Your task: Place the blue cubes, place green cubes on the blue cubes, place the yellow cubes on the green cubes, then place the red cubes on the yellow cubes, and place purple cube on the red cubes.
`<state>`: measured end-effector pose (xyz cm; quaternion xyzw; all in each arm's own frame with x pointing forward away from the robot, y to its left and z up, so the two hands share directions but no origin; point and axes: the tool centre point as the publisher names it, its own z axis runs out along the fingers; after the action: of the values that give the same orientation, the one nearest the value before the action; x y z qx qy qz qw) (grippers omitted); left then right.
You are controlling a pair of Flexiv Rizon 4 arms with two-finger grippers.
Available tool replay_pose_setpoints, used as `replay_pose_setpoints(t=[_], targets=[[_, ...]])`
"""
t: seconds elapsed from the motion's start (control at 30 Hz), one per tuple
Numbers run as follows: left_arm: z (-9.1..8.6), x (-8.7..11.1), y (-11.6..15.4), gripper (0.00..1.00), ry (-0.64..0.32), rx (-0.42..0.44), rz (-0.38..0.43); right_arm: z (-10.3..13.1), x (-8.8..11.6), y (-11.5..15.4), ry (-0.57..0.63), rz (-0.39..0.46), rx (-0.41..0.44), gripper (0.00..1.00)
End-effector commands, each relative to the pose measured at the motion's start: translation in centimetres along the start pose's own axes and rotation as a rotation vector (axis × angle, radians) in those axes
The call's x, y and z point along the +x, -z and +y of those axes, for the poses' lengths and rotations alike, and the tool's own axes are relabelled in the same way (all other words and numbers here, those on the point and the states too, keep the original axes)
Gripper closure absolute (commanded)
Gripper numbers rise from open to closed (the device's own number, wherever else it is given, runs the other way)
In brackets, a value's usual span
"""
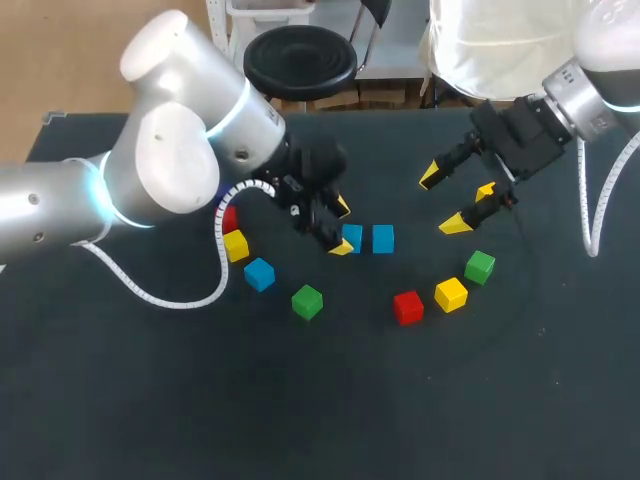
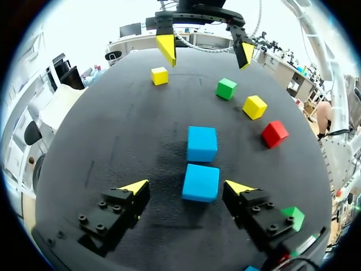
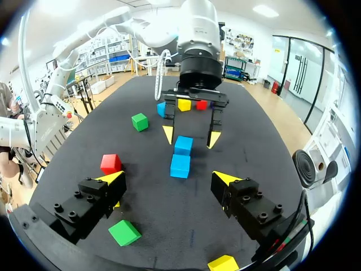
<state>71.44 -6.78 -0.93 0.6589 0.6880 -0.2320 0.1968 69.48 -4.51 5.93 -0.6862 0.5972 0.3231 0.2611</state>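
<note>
Head view: three blue cubes — two just beside each other mid-table, row running left–right, one apart. Two green cubes, two red cubes, one red half hidden by the left arm.
Left wrist view: left gripper fingers apart, nearer blue between them, untouched — row points straight ahead.
Right wrist view: right gripper fingers spread wide, row ahead.

Left gripper straddles the near blue cube, spread wide and clear of it; a second blue cube sits just beyond
</note>
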Motion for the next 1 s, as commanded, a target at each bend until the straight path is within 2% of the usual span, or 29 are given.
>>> replay_pose_setpoints(t=[0.03,0.07,0.13,0.2,0.27,0.43,0.57,0.67,0.73,0.83,1.0], targets=[[-0.5,0.3,-0.1,0.31,0.006,-0.005,-0.001,0.0,0.0,0.0,0.000,0.001,0.000,0.00],[-0.6,0.4,-0.1,0.35,0.008,-0.004,0.000,0.0,0.0,0.0,0.000,0.001,0.000,0.00],[-0.8,0.3,-0.1,0.55,0.010,-0.004,0.000,0.0,0.0,0.0,0.000,0.001,0.000,0.00],[-1.1,0.1,0.3,0.64,0.010,-0.014,-0.006,0.0,0.0,0.0,0.000,0.001,0.000,0.00],[-1.5,-0.2,0.7,0.80,0.012,-0.030,-0.012,0.0,0.0,0.0,0.000,0.001,0.000,0.00],[-2.7,-0.7,1.4,1.00,0.017,-0.064,-0.014,0.0,0.0,0.0,0.000,0.001,0.000,0.00],[-3.9,-1.0,1.7,1.00,0.033,-0.120,0.000,0.0,0.0,0.0,0.000,0.001,0.000,0.00],[-4.8,-1.0,1.3,1.00,0.031,-0.166,0.048,0.0,0.0,0.0,0.000,0.001,0.000,0.00],[-4.9,-0.9,1.0,1.00,0.042,-0.171,0.039,0.0,0.0,0.0,0.000,0.001,0.000,0.00],[-4.7,-0.7,0.5,1.00,0.058,-0.165,0.018,0.0,0.0,0.0,0.000,0.001,0.000,0.00],[-3.4,-0.5,0.6,1.00,0.087,-0.143,-0.039,0.0,0.0,0.0,0.000,0.001,0.000,0.00]])
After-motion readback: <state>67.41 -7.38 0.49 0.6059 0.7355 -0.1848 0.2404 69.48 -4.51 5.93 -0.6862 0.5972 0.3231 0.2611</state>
